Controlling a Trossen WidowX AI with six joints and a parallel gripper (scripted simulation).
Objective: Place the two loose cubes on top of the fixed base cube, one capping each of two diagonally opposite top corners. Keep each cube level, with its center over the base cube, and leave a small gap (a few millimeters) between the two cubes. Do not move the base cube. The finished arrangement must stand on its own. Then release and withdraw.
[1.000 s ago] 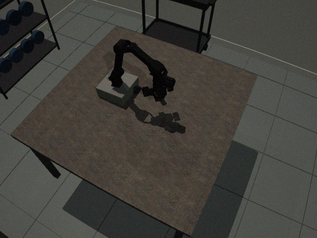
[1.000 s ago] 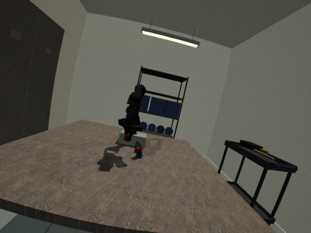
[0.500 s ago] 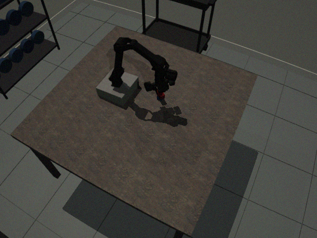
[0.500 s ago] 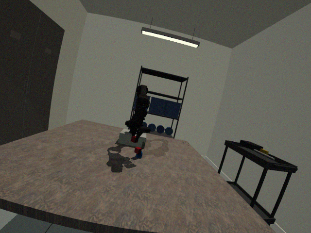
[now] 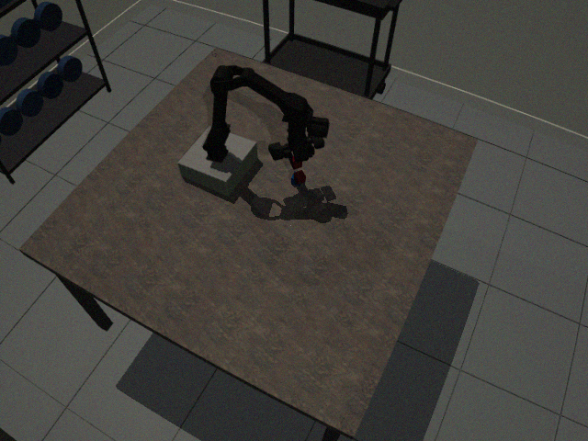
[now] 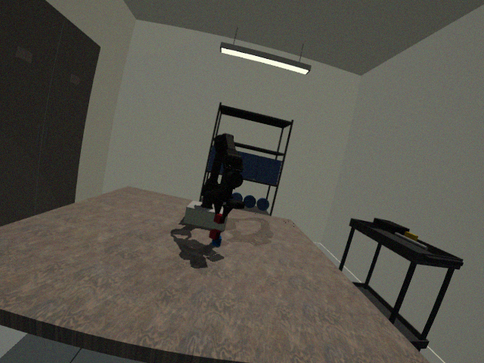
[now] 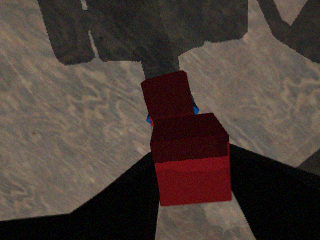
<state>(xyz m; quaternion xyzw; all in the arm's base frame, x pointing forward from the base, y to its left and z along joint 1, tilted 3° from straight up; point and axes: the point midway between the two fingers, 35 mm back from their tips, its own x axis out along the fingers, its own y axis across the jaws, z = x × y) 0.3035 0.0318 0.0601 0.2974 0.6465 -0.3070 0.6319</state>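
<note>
- Gripper [image 7: 192, 165] is seen clamped on a red cube [image 7: 191, 160], held off the table [image 5: 294, 303]; dark fingers are pressed vs. its left and right faces in the wrist view.
- In the exterior view the held red cube [image 6: 218, 218] is carried above the stack, w/ air visible btwn them.
- A 2nd red cube [image 7: 167, 96] is seen below/beyond the held one in the wrist view, already seated on the blue base cube [image 7: 195, 107]; only thin blue slivers are shown at its sides.
- Exterior view: 2nd red cube [image 6: 214, 234] is sat atop the blue base cube [image 6: 216, 241], offset twd. one side; which corner is capped can't be told.
- Top view: stack [image 5: 298, 177] is located in the far half of the table, approx. mid-width, just beside the grey pedestal [image 5: 219, 163] on which the arm [image 5: 265, 102] is mounted; pedestal lies nearer the far-left corner.
- Arm is arched from pedestal over to the stack, w/ gripper pointed downward; its shadow is cast on the table just nearside of the stack.
- Level of the held cube: appears roughly square to the fingers; exact tilt can't be judged.
</note>
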